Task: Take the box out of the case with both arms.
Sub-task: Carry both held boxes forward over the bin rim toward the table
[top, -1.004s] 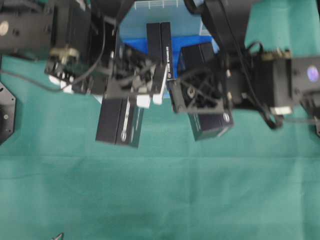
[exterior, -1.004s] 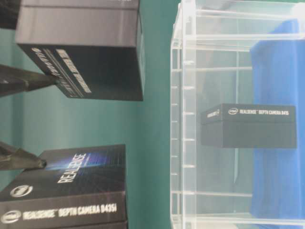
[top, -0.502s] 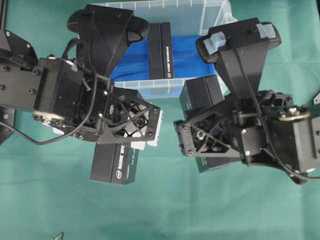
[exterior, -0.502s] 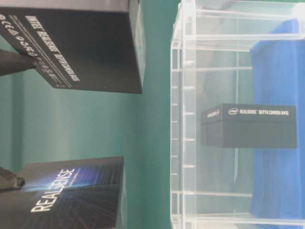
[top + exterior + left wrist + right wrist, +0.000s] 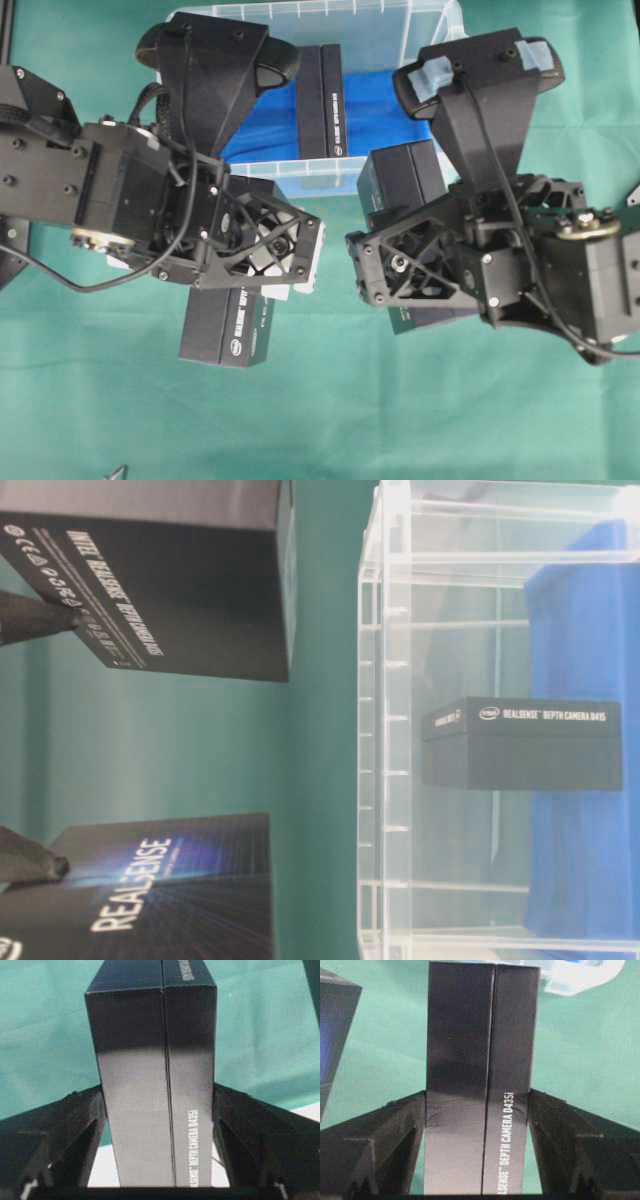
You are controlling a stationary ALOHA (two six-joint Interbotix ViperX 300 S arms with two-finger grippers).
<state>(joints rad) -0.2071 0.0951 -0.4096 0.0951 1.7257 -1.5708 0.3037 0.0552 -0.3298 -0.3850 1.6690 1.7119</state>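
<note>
**Two boxes held clear of case; one remains inside**

A black RealSense box point(image 5: 155, 1085) is clamped between the jaws of the left gripper point(image 5: 157, 1125). A second box point(image 5: 480, 1090) is clamped by the right gripper point(image 5: 476, 1130). Both are held over the green cloth point(image 5: 330, 410), outside the case point(image 5: 385, 730). A third box point(image 5: 520, 742) is seen inside, apparently on the blue lining point(image 5: 590, 880), in plain view overhead between the arms.

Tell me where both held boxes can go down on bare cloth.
The green cloth lies bare in front of both arms, below the left claw's box and the right claw's box. It is crowded near the case, where one box remains inside.
</note>
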